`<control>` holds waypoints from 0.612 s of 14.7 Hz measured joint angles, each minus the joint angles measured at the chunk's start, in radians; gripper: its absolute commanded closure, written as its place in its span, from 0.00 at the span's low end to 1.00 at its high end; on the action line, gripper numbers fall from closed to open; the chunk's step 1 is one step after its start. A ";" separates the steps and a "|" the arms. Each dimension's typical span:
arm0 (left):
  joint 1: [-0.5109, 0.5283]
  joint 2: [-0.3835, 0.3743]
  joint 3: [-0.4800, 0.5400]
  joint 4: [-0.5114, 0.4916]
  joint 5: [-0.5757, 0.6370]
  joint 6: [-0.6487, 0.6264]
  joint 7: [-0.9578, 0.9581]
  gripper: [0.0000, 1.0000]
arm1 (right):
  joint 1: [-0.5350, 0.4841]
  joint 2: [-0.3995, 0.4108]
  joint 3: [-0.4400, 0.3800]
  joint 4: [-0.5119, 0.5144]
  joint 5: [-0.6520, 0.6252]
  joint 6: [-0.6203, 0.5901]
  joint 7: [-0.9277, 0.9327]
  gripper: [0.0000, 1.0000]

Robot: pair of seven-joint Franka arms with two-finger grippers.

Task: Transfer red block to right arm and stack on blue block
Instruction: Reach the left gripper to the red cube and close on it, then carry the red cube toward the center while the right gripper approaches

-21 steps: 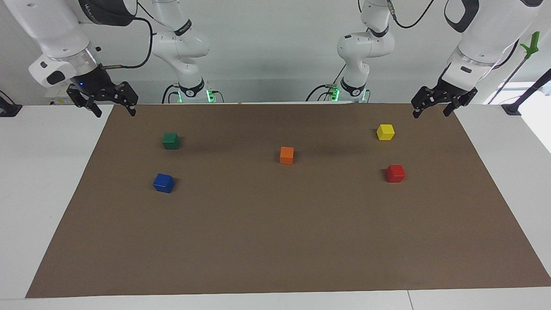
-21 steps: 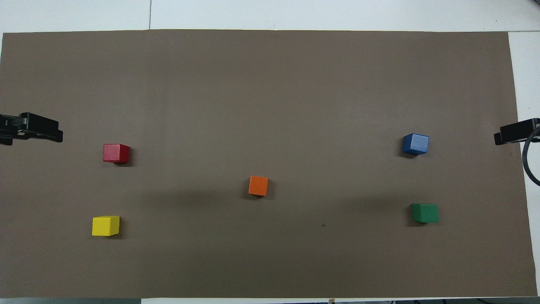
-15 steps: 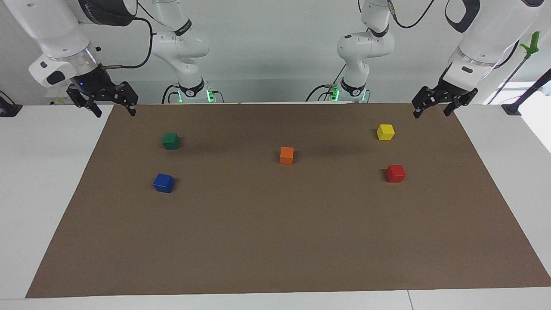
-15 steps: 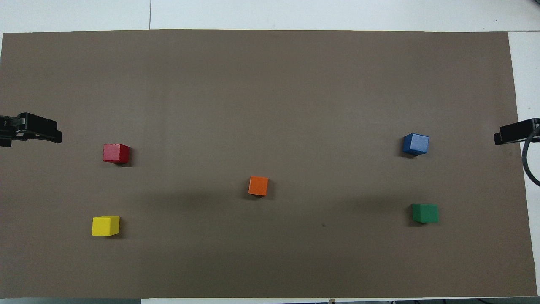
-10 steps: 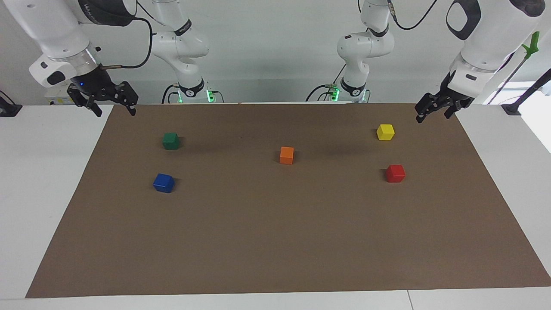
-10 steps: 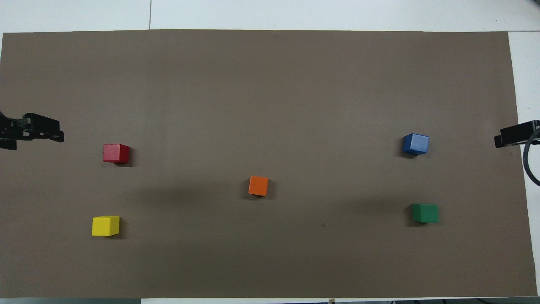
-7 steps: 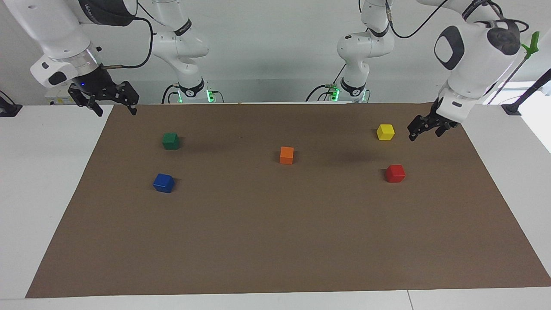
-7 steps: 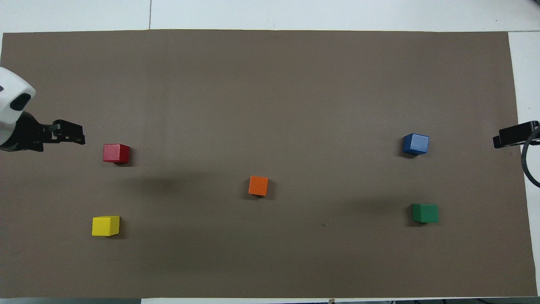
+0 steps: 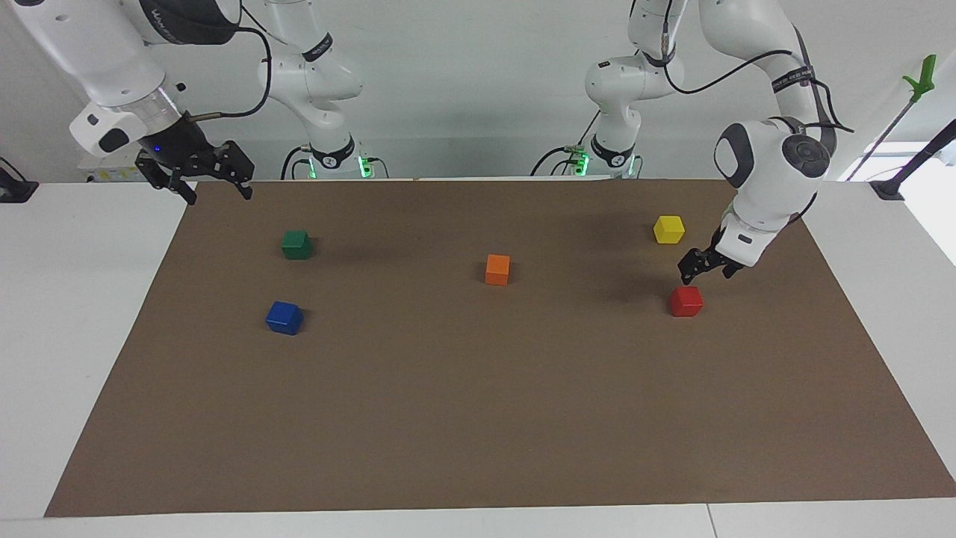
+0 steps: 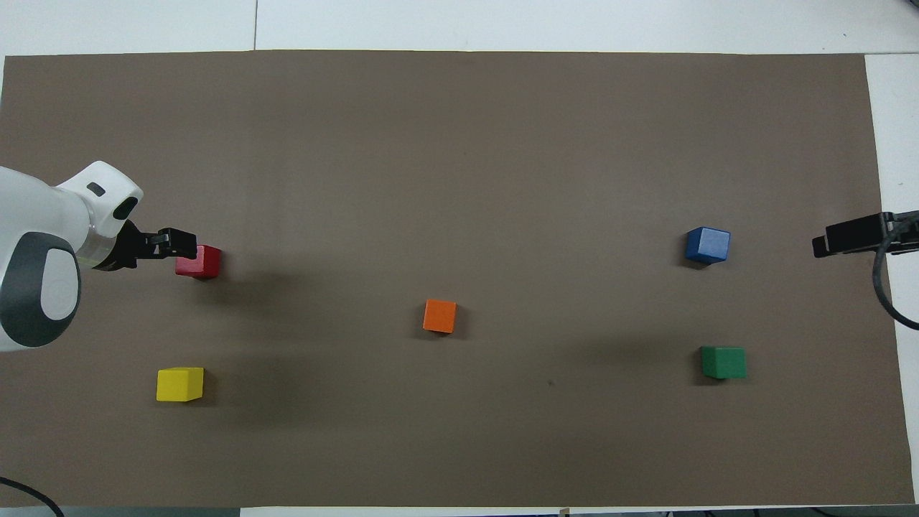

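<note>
Red block (image 9: 686, 301), a small smooth bright red cube, sat on the brown paper mat (image 9: 478, 418) covering the white table (image 9: 67, 299), toward the left arm's end and farther from the robots than the small yellow cube (image 9: 668, 229). The left arm's black two-finger gripper (image 9: 703, 270) hung just over the red block, at its outer edge, with its fingers spread and not touching the cube, as far as the facing view showed. In the overhead view the left gripper (image 10: 172, 244) overlapped the corner of the red block (image 10: 201, 263).

The small deep blue cube, the blue block (image 9: 284, 317), rested toward the right arm's end of the table, well apart from the red block, with the small dark green cube (image 9: 296, 244) nearer the robots beside it. A small orange cube (image 9: 497, 269) lay between the two ends, near the middle of the mat.

The right arm (image 9: 112, 67), white with a blue light at its wrist, waited with its right gripper (image 9: 213, 183) spread over the mat's end edge near its own base.
</note>
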 measured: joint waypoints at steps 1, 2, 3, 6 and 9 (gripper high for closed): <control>0.000 0.008 -0.001 -0.011 0.000 0.022 0.001 0.00 | -0.004 -0.012 0.000 -0.046 0.056 0.029 -0.016 0.00; 0.000 0.014 -0.001 -0.029 0.000 0.056 0.001 0.00 | -0.014 -0.023 0.000 -0.096 0.115 0.058 -0.043 0.00; 0.000 0.018 -0.002 -0.054 0.000 0.096 0.001 0.00 | -0.026 -0.033 -0.001 -0.141 0.176 0.081 -0.070 0.00; -0.001 0.029 -0.004 -0.102 0.000 0.170 0.001 0.00 | -0.056 -0.045 -0.003 -0.229 0.358 0.093 -0.127 0.00; -0.001 0.044 -0.005 -0.107 0.000 0.189 0.002 0.00 | -0.111 -0.036 -0.004 -0.330 0.579 0.094 -0.298 0.00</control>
